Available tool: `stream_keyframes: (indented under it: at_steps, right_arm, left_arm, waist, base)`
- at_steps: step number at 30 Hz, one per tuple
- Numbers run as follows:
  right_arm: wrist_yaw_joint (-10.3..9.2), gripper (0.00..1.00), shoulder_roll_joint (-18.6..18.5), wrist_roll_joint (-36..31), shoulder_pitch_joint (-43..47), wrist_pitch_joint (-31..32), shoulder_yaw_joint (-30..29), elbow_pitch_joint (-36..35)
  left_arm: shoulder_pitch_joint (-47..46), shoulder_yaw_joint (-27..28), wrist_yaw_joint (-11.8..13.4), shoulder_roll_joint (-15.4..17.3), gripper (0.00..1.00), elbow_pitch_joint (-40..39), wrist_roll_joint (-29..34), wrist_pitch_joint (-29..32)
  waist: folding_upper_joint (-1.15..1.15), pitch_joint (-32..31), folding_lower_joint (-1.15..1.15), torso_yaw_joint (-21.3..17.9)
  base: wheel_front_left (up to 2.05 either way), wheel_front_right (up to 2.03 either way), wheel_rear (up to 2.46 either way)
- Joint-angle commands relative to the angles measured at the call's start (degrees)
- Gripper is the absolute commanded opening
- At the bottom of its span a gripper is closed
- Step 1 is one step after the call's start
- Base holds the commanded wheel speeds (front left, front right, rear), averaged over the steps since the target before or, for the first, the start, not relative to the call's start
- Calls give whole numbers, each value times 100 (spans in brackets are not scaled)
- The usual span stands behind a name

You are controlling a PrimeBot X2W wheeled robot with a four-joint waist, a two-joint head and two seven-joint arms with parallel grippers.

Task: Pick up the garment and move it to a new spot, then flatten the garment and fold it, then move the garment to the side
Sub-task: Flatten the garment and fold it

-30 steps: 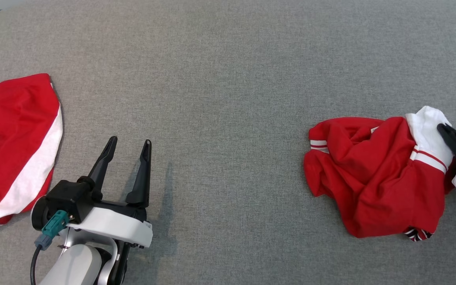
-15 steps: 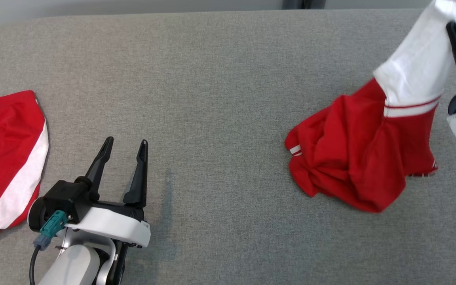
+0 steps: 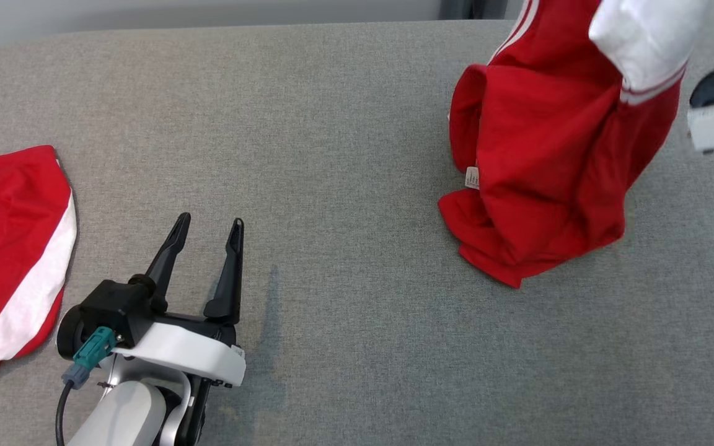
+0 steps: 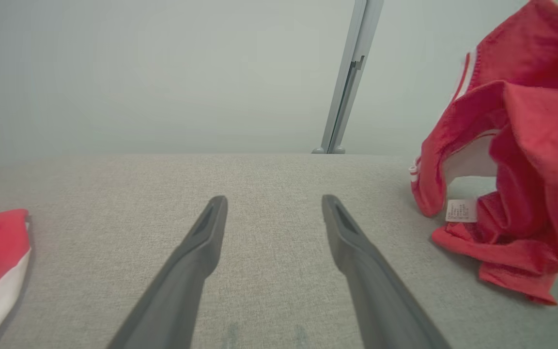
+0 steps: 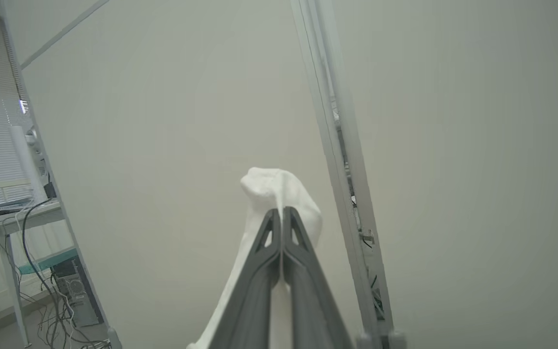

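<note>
**A:** Item one, right end effector (image 5: 280, 211)?
**B:** Pressed fully together, with a white fold of the garment (image 3: 549, 155) pinched in it, raised well above the surface (image 3: 344, 124).
**A:** Garment, position?
**B:** It hangs below that grip at the far right of the surface. Long axis near vertical: white part on top, red body beneath. The lowest folds lie bunched on the surface.
**A:** Item two, left end effector (image 3: 210, 218)?
**B:** Spread wide, empty, low over the near side of the surface. It is well apart from the garment, which lies to its right and farther back.
**A:** Nearer arm?
**B:** The right, which holds it. In my judgement the move to a new spot runs leftward, onto the bare stretch between the two end effectors.
**A:** Other stock?
**B:** A second red-and-white cloth (image 3: 10, 248), lying at the left edge near the left arm, not touching it.
</note>
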Motion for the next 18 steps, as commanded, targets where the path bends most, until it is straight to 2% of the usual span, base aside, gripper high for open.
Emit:
stream_keyframes:
  at_steps: [1,6,11,18]
  right_arm:
    - [0,0,17,72,286,-64,-85,35]
    - [0,0,263,240,1805,-148,-801,87]
    - [0,0,702,311,3100,-166,-1435,-123]
    - [0,0,1283,17,4153,-161,-2082,-380]
  left_arm:
    - [-17,9,-9,7,100,12,-23,-29]
    - [32,1,3,29,100,8,-34,-37]
    - [-9,6,15,103,100,-48,-14,9]
    - [-16,29,40,180,100,-94,-24,50]
  waist:
    - [0,-8,0,-17]
    - [0,-11,0,-143]
    - [0,45,0,-269]
    - [0,56,0,-364]
  base:
    - [0,0,0]
    - [0,0,0]
    - [0,0,0]
    - [0,0,0]
